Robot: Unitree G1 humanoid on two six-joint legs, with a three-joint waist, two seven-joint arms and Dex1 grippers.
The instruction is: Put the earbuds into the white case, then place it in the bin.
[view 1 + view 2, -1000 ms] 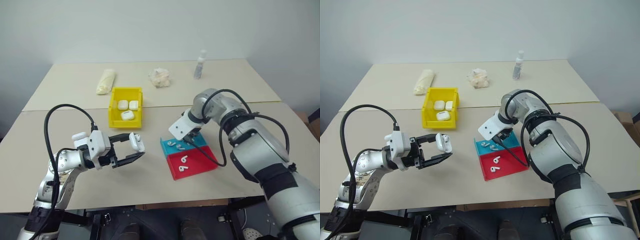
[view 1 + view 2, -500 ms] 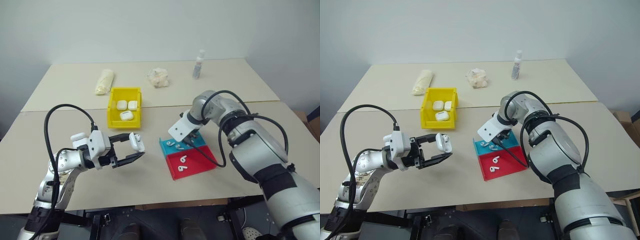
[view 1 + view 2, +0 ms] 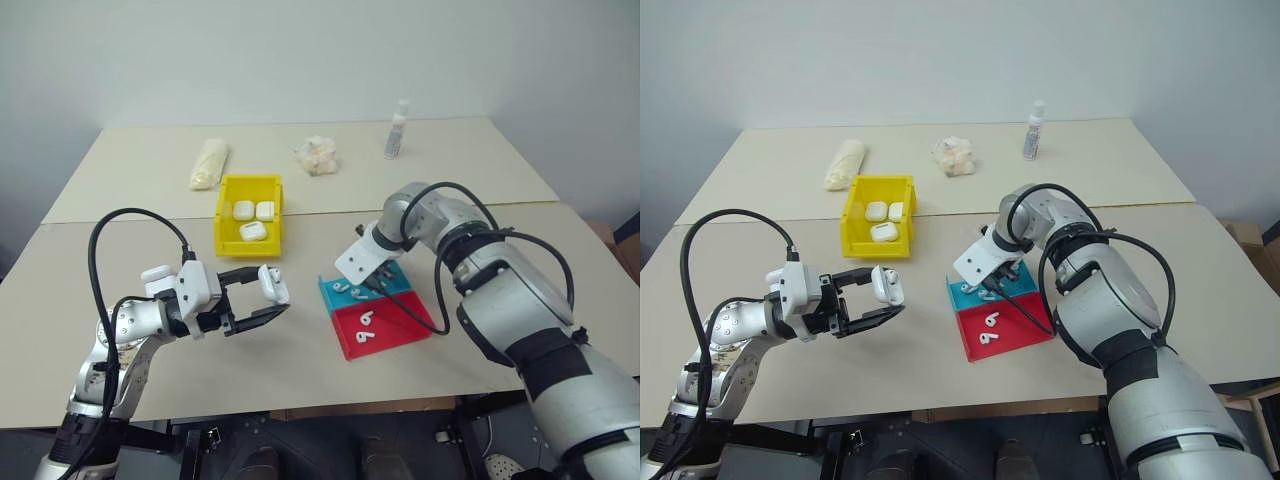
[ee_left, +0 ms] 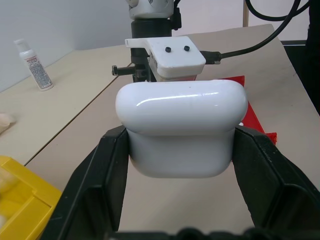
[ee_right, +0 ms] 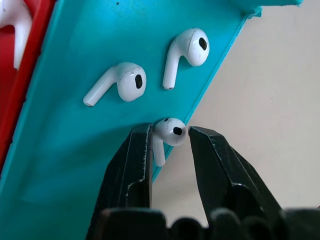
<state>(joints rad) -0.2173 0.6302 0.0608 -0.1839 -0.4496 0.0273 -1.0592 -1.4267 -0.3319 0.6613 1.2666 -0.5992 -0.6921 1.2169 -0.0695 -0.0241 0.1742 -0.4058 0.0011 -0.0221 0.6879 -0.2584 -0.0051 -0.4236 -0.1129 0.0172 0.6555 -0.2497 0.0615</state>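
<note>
I've got the left end effector (image 3: 268, 297) out over the near part of the surface (image 3: 300, 360), pointing level toward my right, and it's clamped firmly on the white case (image 4: 181, 126). In the left wrist view the case sits squarely between the two black fingers (image 4: 111, 165), one pressing on each side, and it's held clear of the surface.

Over on the right, my right end effector (image 5: 169, 137) is angled steeply down at the blue tray (image 3: 395, 283). In the right wrist view I see one earbud (image 5: 168, 135) between the fingertips, right at the tray's edge. The fingers are close on either side of it; one touches it, but a sliver of gap shows by the other, so I can't tell whether the grip is made. Two more earbuds (image 5: 120, 83) lie loose on the blue floor just beyond, side by side and apart from each other.

The red tray (image 3: 400, 325) sits touching the blue one on its near side, and it holds a couple of earbuds (image 3: 367, 320) too.

The bin (image 3: 230, 240) stands farther back on the surface, just behind my left end effector and close to it. Three white cases (image 3: 253, 231) lie inside it.

Along the far edge I see a pale roll (image 3: 211, 163), a crumpled wad (image 3: 317, 155) and a small bottle (image 3: 397, 130).
</note>
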